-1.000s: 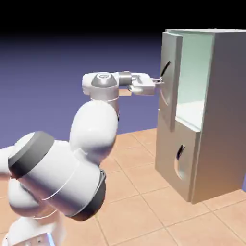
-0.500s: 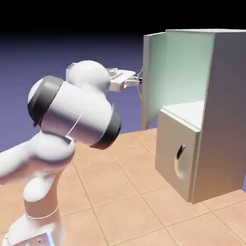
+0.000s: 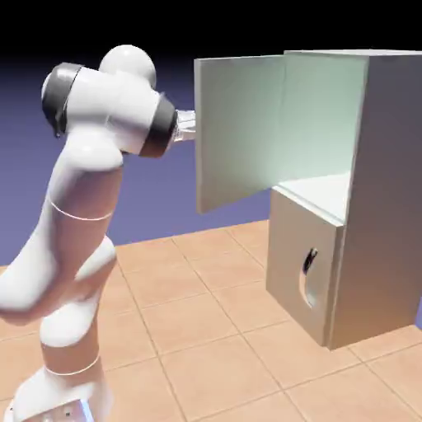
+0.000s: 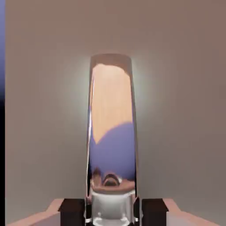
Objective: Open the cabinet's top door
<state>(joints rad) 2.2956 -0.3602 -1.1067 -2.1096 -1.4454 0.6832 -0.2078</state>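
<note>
Opening of the top door (image 3: pixel 239 132), upper front of a grey cabinet (image 3: pixel 391 198): well advanced, the panel swung far out from the body, pale inner face toward the exterior view, compartment exposed behind it.

Item, one gripper (image 4: pixel 113 214): jaws drawn in to the width of the handle, a dark finger tip at either side, the grip closed on the bar.

Item, one door handle (image 4: pixel 112 132): mirror-bright, upright in the hand view, standing off the door's outer face; hidden from the exterior view by the panel.

Item, one lower door (image 3: pixel 301 264): closed, its own curved handle (image 3: pixel 309 276) out of use.

Risks, as judged. First, slippage: the bar looks smooth and rounded, and a pull that departs from the hinge's arc could slide the tips along it or off it. Second, twisting: should the wrist fail to turn with the panel, the tips may bind on the bar and strain the grip. Third, crowding: the arm (image 3: pixel 91 173) is folded back near its own base, and further pulling could leave little room for the elbow. Fourth, a hard stop: if the hinge is near its limit, continued force could wrench the handle loose from the jaws.
</note>
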